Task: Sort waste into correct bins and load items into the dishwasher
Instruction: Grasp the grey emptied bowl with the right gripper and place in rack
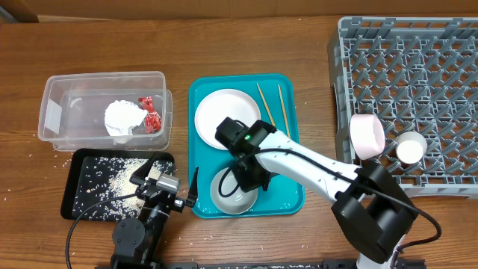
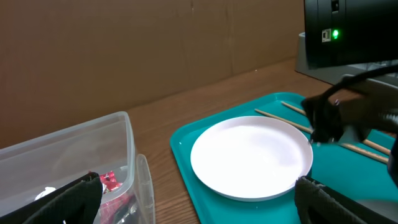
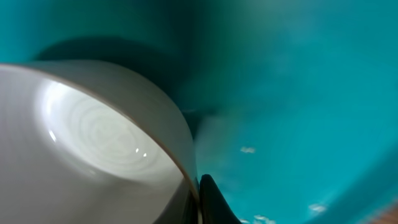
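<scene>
Wooden table (image 1: 299,45) carries your dish rack (image 1: 418,82) at right and teal tray (image 1: 291,112) in the middle. On that tray your right gripper (image 1: 239,181) clamps the white bowl (image 1: 224,198) by its rim. Your left gripper (image 1: 168,179) hangs spread wide and empty beside the black tray (image 1: 86,202).

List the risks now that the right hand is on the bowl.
1. The right hand grips the bowl only by its thin rim; lifted, it may tilt or slip.
2. The plate and chopsticks lie close on the same teal tray; the arm could knock them.
</scene>
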{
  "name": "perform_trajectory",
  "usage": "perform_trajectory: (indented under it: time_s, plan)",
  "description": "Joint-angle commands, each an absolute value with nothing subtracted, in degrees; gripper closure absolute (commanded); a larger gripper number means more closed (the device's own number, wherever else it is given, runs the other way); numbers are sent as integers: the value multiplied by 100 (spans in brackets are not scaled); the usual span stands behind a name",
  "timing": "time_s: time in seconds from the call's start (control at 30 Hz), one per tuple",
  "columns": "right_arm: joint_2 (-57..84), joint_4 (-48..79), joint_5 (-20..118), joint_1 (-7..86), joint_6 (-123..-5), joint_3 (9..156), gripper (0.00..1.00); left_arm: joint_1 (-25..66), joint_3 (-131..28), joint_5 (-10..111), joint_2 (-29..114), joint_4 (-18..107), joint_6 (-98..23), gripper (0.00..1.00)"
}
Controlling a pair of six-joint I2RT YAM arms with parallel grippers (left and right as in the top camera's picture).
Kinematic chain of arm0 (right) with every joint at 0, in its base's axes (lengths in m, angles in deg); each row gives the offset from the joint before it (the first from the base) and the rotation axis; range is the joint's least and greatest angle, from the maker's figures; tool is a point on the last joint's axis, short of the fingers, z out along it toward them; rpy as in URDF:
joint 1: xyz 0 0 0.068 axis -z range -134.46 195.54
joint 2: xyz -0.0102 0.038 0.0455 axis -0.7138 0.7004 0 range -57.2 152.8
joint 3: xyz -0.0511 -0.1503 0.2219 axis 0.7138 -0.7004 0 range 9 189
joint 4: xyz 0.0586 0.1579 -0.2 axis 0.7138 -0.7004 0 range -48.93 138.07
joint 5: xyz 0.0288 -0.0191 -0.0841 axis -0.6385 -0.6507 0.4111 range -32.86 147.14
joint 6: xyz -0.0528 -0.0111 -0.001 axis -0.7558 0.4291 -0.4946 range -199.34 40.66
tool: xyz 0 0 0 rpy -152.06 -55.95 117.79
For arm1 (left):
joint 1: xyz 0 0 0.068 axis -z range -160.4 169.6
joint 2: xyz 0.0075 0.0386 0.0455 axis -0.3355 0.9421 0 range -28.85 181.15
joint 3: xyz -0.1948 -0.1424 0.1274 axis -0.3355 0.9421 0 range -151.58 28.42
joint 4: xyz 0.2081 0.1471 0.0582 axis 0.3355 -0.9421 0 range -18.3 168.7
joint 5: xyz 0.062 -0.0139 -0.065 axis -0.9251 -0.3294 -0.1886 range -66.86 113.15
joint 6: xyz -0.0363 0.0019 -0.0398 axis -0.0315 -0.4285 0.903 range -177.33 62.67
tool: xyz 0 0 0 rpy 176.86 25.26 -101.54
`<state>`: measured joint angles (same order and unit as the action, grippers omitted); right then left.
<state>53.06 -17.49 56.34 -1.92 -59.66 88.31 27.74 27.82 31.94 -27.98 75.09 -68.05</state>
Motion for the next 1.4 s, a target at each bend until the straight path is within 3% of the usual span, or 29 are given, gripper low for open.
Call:
perform_trajectory:
  time_s: [0.0, 0.17, 0.33, 0.6, 0.83, 1.2, 1.37]
  plan:
    - [4949, -2007, 7051, 276, -5303, 9220, 96, 2735, 2817, 3170, -2860, 7513, -6851, 0]
    - [4455, -2378, 9870, 1200, -4412, 10096, 96, 2735, 2817, 3170, -2860, 7513, -6851, 0]
    - [4405, -1157, 11746, 2319, -5288, 10389, 96, 2735, 2817, 3170, -2857, 7513, -6851, 0]
    - [4871, -254, 12165, 3838, -6208, 10389, 96, 2735, 2817, 3170, -2857, 7513, -6851, 0]
    - [5767, 26, 12782, 3913, -7024, 10389, 96, 2735, 2817, 3170, -2857, 7513, -6851, 0]
    - [5961, -468, 12585, 3135, -7015, 10313, 96, 2735, 2817, 3170, -2857, 7513, -6851, 0]
    - [5963, -1102, 12515, 2962, -6473, 10297, 96, 2735, 2817, 3170, -2857, 7513, -6851, 0]
